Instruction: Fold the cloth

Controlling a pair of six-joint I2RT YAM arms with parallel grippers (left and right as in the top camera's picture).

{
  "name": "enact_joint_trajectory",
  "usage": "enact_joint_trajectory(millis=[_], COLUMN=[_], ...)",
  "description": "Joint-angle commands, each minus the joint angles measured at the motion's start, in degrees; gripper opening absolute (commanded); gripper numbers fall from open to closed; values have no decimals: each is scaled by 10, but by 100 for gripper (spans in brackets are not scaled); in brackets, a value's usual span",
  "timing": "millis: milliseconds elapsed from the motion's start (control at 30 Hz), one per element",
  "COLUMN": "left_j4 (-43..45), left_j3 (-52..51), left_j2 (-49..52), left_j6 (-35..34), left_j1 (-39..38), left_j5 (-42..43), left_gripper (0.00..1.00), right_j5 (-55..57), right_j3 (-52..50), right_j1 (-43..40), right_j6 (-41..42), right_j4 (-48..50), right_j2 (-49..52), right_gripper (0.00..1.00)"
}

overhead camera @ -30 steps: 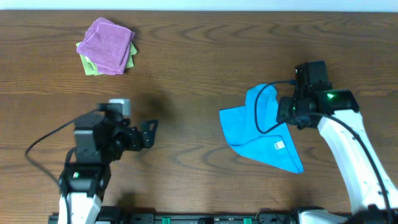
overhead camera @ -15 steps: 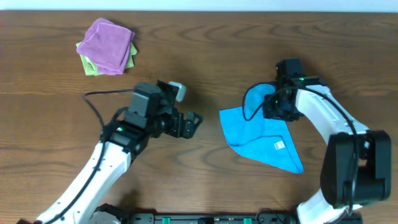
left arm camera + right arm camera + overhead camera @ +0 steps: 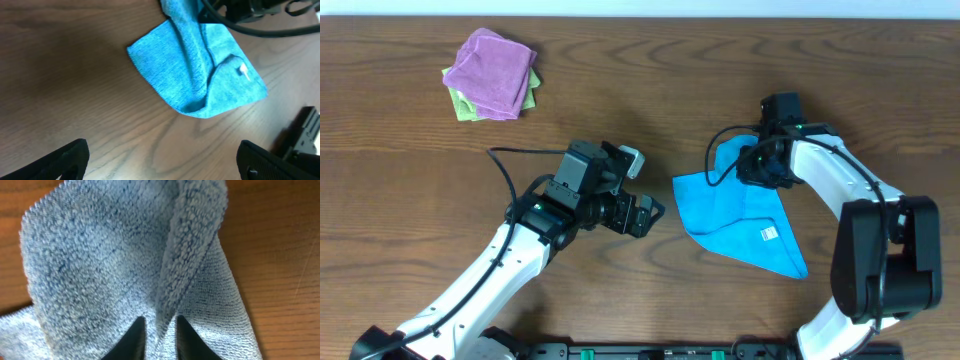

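Note:
The sky-blue cloth [image 3: 735,215] lies crumpled right of the table's middle, its white tag [image 3: 769,232] facing up. My right gripper [image 3: 752,168] is slightly open and closing on a raised fold at the cloth's upper edge; in the right wrist view the two fingers [image 3: 159,336] stand slightly apart about a ridge of blue terry [image 3: 125,260]. My left gripper [image 3: 650,215] is open and empty just left of the cloth's left corner. In the left wrist view the cloth [image 3: 195,70] lies ahead of the wide-open fingers [image 3: 162,160], not touching them.
A purple cloth [image 3: 495,72] lies on a light green cloth [image 3: 465,108] at the far left back of the brown wooden table [image 3: 620,110]. The right arm's black cable [image 3: 730,170] loops over the blue cloth.
My left arm has swung right towards the cloth's left corner. My right gripper has moved left over the cloth's upper edge and has come down and partly closed about the fold.

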Motion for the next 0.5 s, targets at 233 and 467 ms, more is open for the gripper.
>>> enact_joint_trajectory(millis=[233, 467], left_j4=[5, 47], left_j3=[9, 9], left_j2=[11, 62], left_j6=[-16, -78], left_j1=[-1, -18], left_j5=[30, 41], left_gripper=[95, 96], right_j5=[0, 0], right_j3=[4, 4], right_j1=[4, 4], right_j6=[6, 10], right_j4=[11, 26], right_j2=[11, 23], right_gripper=[31, 25])
